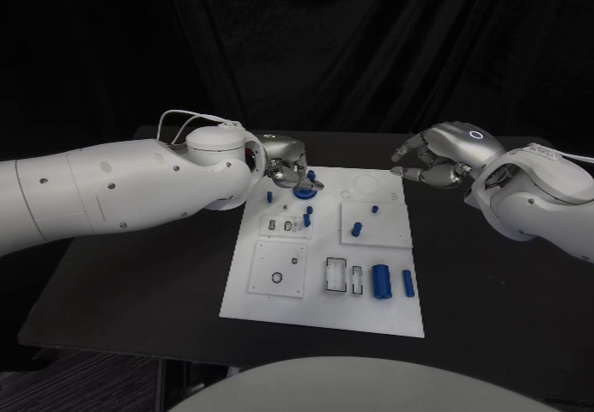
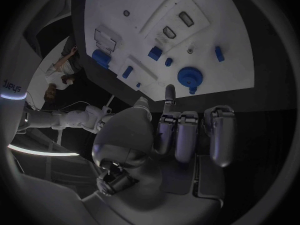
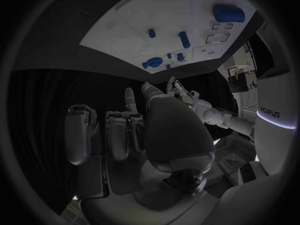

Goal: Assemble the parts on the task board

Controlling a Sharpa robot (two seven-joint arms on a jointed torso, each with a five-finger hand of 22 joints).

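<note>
The white task board [image 1: 372, 318] lies in the middle of the black table. A round blue part [image 1: 303, 194] sits near its far left corner, with small blue pegs [image 1: 270, 196] around it. A thick blue cylinder [image 1: 381, 281] and a thin one [image 1: 409, 282] lie at the near right. My left hand [image 1: 287, 163] hovers at the far left corner, fingers [image 2: 187, 132] curled, one finger pointing towards the round blue part [image 2: 189, 77]; nothing is in it. My right hand [image 1: 433, 160] hangs over the table by the far right corner, its fingers [image 3: 119, 132] curled in on nothing.
Rectangular slots [image 1: 342, 276] and a square plate with a small ring [image 1: 277, 277] sit on the board's near half. Bare black table [image 1: 136, 275] lies on both sides of the board. A black curtain closes off the back.
</note>
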